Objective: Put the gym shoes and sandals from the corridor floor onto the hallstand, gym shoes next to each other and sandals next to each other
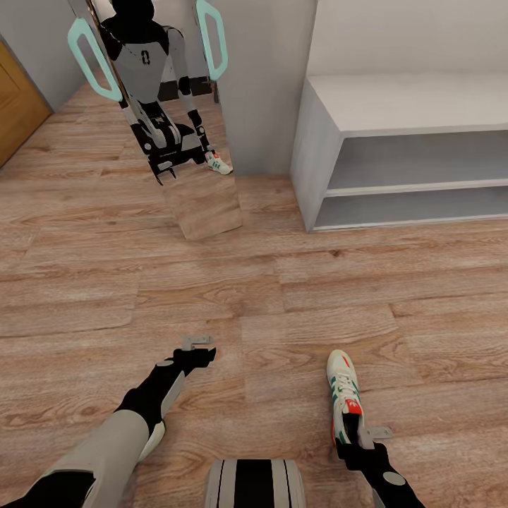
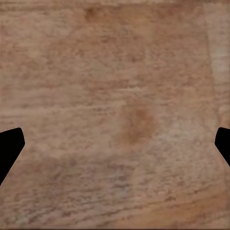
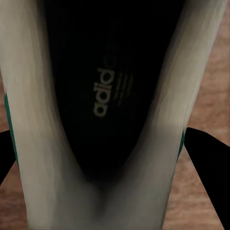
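While the right tool sits closed around one gym shoe (at 5 o'clock), next comes carrying it to the rack.

The head camera looks down and forward from high over the light brown wood-plank floor. The left wrist camera faces bare planks closely. The right wrist camera peers very near into the cream-white green-striped sneaker, shared with the head view.

Gym shoe opening between claw fingers, held
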`<state>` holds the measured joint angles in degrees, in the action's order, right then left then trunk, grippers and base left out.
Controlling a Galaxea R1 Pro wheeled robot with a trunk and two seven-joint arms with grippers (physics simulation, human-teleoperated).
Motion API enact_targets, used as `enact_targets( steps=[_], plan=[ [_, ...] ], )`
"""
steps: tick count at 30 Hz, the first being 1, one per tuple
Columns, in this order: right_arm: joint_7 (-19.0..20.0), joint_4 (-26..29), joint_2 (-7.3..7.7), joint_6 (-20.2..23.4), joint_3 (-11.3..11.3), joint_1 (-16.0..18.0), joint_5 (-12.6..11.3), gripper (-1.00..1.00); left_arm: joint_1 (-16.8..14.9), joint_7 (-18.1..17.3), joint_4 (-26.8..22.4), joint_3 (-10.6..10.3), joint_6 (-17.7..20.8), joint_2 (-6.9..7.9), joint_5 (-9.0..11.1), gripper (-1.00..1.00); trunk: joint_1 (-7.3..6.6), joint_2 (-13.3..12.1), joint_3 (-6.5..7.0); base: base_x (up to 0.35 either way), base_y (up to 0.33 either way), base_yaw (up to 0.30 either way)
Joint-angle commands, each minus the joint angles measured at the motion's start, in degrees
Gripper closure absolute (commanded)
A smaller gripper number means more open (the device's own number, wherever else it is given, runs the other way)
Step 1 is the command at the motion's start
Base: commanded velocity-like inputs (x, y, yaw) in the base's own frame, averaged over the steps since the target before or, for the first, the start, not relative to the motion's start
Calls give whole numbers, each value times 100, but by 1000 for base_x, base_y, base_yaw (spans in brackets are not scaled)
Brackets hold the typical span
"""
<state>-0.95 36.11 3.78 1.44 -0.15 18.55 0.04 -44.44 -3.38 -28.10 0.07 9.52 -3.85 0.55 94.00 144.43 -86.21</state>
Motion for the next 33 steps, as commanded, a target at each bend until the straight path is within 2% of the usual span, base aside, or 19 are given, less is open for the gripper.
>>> enact_targets(
  steps=[1,2,12,31,33],
  plan=[
    [-11,6,0,15,-3,0,-4,100,9,-13,-11,1,34,3,6,-100,-1,1,-3,0,0,0],
    [3,-128,14,-8,6,-2,4,100,39,-13,-11,-27,39,39,7,-100,-4,0,19,0,0,0],
    [14,-234,17,-280,12,-2,22,100,41,-12,-11,-40,34,59,6,-100,-29,-14,240,0,0,0],
    [3,-229,26,-328,6,-3,6,100,44,-13,-8,-42,23,72,7,-100,-78,-39,661,0,0,0],
    [-19,-228,41,-330,-1,-3,5,100,71,-12,23,-20,-53,87,-41,-100,-83,-42,715,0,0,0]
  ],
)
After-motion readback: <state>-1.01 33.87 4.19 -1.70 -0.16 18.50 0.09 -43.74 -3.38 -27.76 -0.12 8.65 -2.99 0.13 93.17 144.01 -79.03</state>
